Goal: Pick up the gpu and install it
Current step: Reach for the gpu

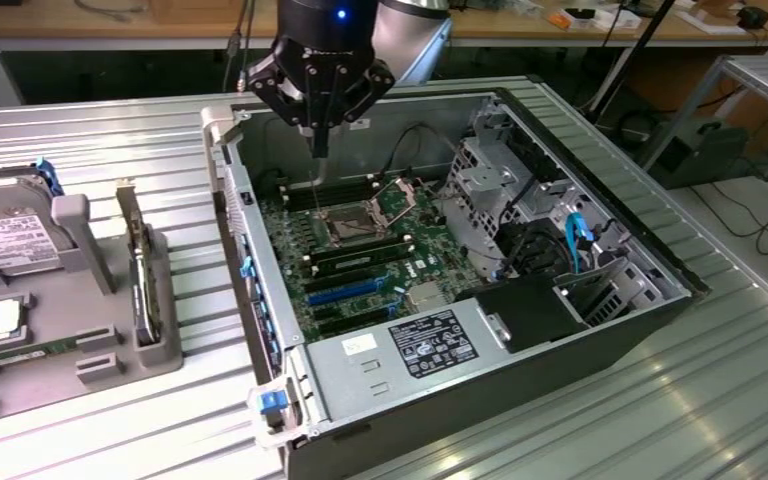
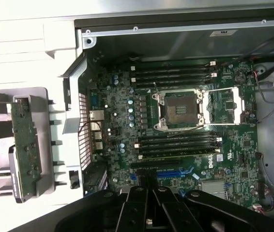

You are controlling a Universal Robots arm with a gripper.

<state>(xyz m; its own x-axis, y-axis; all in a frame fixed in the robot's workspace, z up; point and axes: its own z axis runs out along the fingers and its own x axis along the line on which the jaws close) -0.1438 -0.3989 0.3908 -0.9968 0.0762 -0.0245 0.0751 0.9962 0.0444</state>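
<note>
Black gripper (image 1: 320,160), pinched closed and empty, hangs above the motherboard (image 1: 357,240), gpu (image 1: 140,270) well apart.

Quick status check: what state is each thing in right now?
computer case: lying on its side, open, interior exposed.
tool: shut, empty, over the computer case.
gpu: standing on edge in the grey holder, not installed.
CPU socket: open, no chip in it.
hard drive: resting in the grey holder, outside the case.
</note>
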